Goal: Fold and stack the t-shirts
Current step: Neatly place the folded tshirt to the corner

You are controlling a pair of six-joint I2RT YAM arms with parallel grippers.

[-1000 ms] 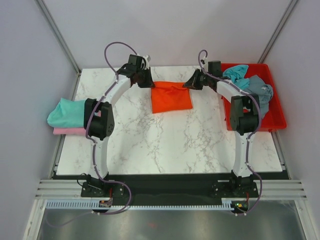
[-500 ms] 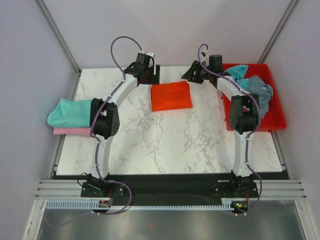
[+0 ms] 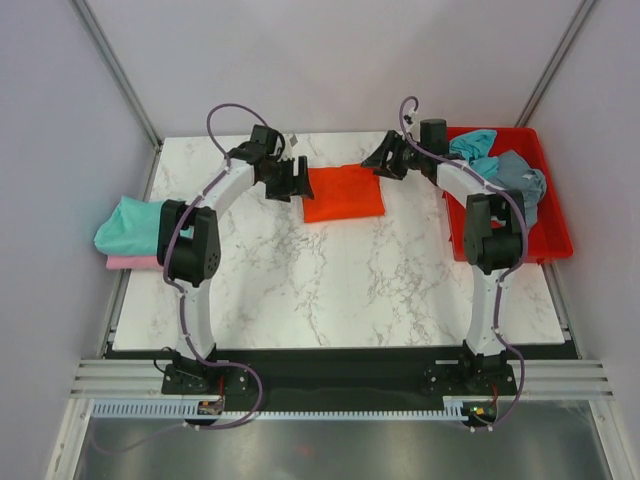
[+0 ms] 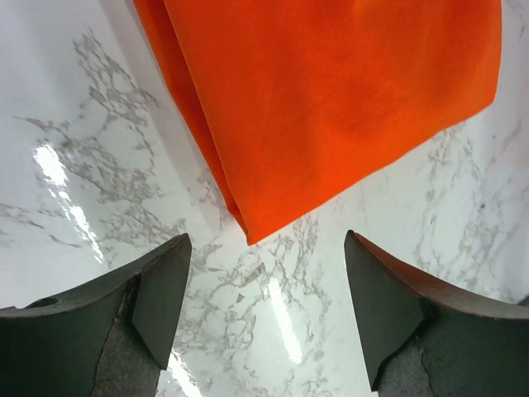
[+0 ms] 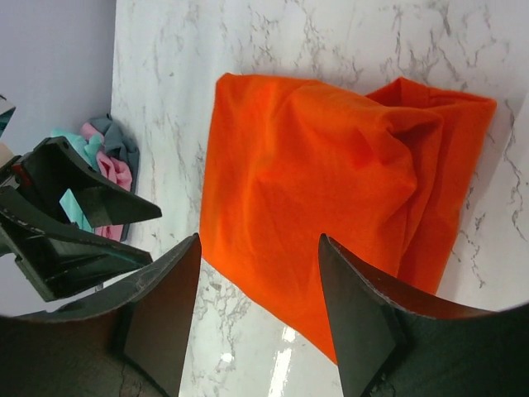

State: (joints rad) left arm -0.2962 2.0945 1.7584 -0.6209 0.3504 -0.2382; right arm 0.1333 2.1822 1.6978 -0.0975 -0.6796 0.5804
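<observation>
Bright orange short-sleeved cloth t-shirt point(image 3: 343, 193): folded to a rough rectangle and lying flat on the white grey-veined marble table point(image 3: 330, 290), between the two grippers. Left gripper point(image 4: 264, 240): jaws spread wide and holding nothing; one corner of the orange shirt lies just ahead of the gap between its fingers, with no contact visible. Right gripper point(image 5: 259, 237): jaws likewise apart and empty; the shirt spreads out directly ahead of and below its fingers, and whether they touch it cannot be told. Folded teal t-shirt point(image 3: 130, 222) on top of a flat pink t-shirt point(image 3: 128, 262): well to the left of the left gripper, at the table's edge. Rigid red plastic tray point(image 3: 555, 238): behind the right gripper, holding a crumpled teal shirt point(image 3: 475, 148) and a grey-blue shirt point(image 3: 522, 180).
</observation>
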